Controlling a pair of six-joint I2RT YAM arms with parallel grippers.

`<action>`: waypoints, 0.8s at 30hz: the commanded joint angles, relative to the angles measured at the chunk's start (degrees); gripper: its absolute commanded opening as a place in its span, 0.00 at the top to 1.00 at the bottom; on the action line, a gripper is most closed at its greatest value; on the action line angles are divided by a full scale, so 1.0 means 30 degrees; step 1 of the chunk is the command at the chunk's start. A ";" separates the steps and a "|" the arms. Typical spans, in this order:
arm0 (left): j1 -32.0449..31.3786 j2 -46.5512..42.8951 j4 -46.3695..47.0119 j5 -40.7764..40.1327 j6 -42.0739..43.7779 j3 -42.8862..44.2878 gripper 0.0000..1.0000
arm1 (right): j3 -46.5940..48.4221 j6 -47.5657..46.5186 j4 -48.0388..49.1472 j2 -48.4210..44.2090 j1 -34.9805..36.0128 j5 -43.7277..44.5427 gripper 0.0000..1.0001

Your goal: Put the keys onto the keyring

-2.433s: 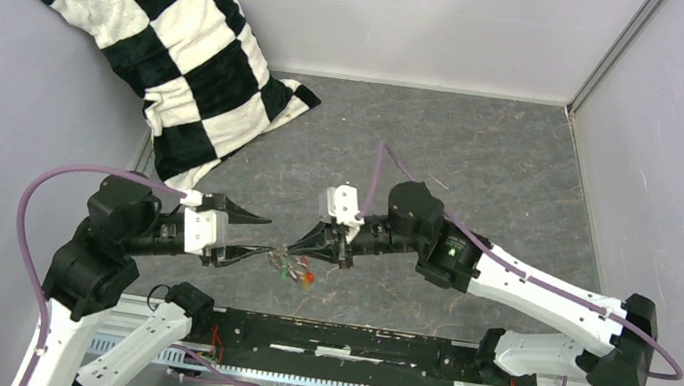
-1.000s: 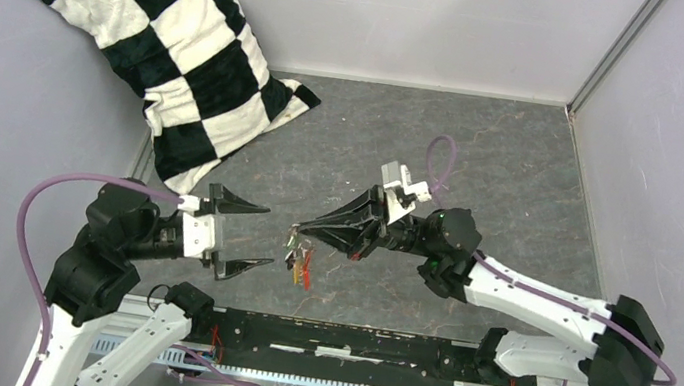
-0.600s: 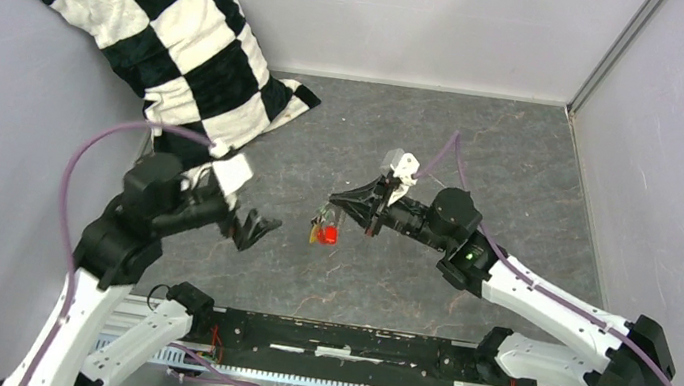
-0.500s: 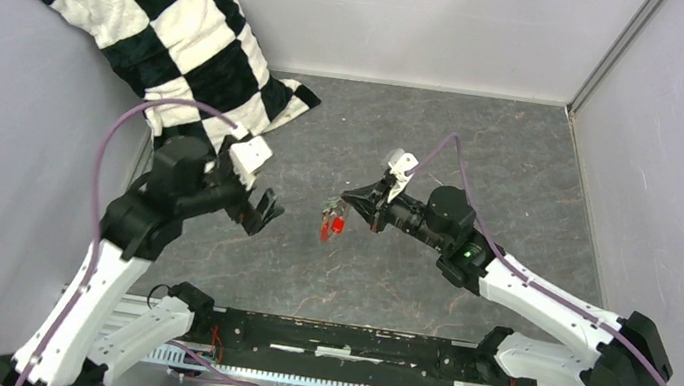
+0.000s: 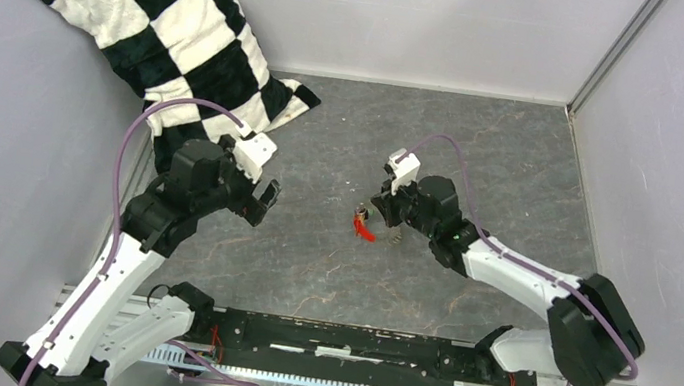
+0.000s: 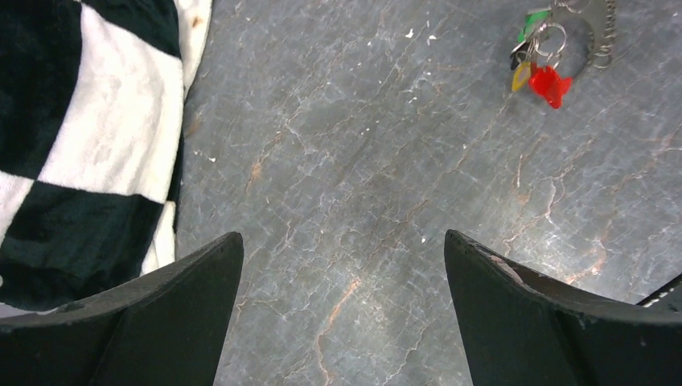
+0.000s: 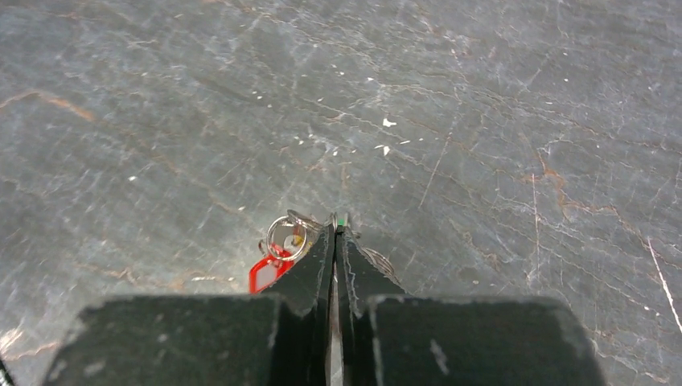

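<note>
The keyring (image 6: 599,36), a coiled silver wire loop, hangs bunched with the keys (image 6: 537,68) above the grey table. A green head (image 6: 531,20), a yellow head (image 6: 521,76) and a red piece (image 6: 551,84) hang together on small rings. My right gripper (image 7: 334,229) is shut, its tips down at the bundle with a thin metal ring edge pinched between them. A small ring (image 7: 284,238) and the red piece (image 7: 265,273) show left of its fingers. From above the bundle (image 5: 363,224) hangs over mid-table. My left gripper (image 6: 342,236) is wide open, empty, raised well left of the keys.
A black-and-white checked pillow (image 5: 158,36) leans in the back left corner, its edge (image 6: 88,145) close beside my left fingers. Pale walls close the table (image 5: 485,153) at the back and right. The arms' base rail (image 5: 347,345) runs along the near edge.
My right gripper carried the bundle back and right from the table's front and lowered it. My left gripper opened fully, came down and swung back toward the pillow.
</note>
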 commanded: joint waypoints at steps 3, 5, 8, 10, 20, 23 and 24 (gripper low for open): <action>0.0014 -0.0305 0.1808 -0.0836 -0.0380 -0.0924 0.00 | 0.2737 0.0016 0.1134 0.3503 -0.1199 0.0377 0.93; 0.0014 -0.0282 0.1748 -0.0823 -0.0275 -0.0960 0.00 | 0.3316 -0.0095 0.1351 0.4714 -0.1599 0.0227 0.92; 0.0017 -0.0262 0.1686 -0.0872 -0.0093 -0.0881 0.00 | 0.4205 -0.0167 0.1697 0.6598 -0.2103 -0.0032 0.93; 0.0035 -0.0232 0.1678 -0.0929 0.0003 -0.0846 0.00 | 0.4908 -0.0180 0.1907 0.7727 -0.2421 -0.0388 0.92; 0.0163 0.0083 0.2221 -0.0790 -0.0293 -0.1131 0.00 | 0.8086 -0.0557 0.1528 1.0769 -0.2948 -0.0373 0.02; 0.0472 0.0629 0.2840 -0.0705 -0.0331 -0.1188 0.00 | 0.7864 -0.1166 0.1053 0.9610 -0.3007 0.0703 0.02; 0.0732 0.0870 0.3082 -0.0518 -0.0320 -0.1139 0.00 | 0.7519 -0.1268 0.0965 0.8945 -0.3016 0.1102 0.02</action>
